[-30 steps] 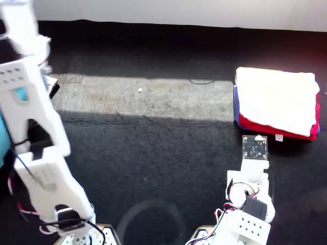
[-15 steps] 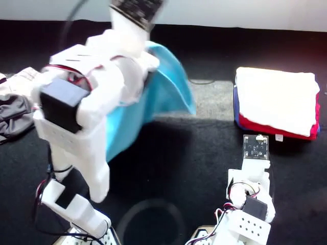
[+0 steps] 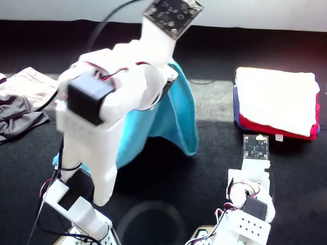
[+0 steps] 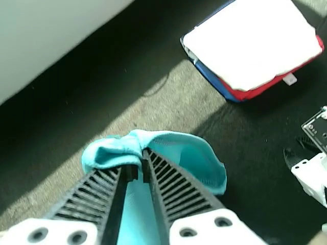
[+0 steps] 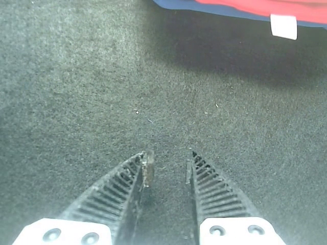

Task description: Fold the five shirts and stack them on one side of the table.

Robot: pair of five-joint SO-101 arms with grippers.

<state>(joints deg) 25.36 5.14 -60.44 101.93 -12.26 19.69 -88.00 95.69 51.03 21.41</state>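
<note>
Right gripper point(image 5: 168, 161): lower right of the high view, low over the dark table point(image 3: 214, 158); its jaws stand apart with nothing between them.
Right arm point(image 3: 250, 204): at the bottom right, pointing up the frame toward the stack.
Left arm point(image 3: 102, 132): rises from the lower left and leans up to the top centre.
Left gripper point(image 4: 139, 166): jaws pinched tight on a bunched edge of the teal shirt.
Teal shirt point(image 3: 176, 117): centre of the frame, lifted and hanging from the left gripper, its lower edge showing to the right of the arm (whether the hem touches the table cannot be told).
Stack point(image 3: 278, 99): right middle, just beyond the right arm; folded shirts, white on top, red and then blue beneath, a white tag at the near edge.
Heap point(image 3: 23, 102): left edge, beige and grey shirts crumpled together, unfolded.
Sunlit band point(image 3: 214, 99): across the table's middle, behind the teal shirt, reaching the stack.
Wall point(image 3: 255, 10): pale strip along the top.
</note>
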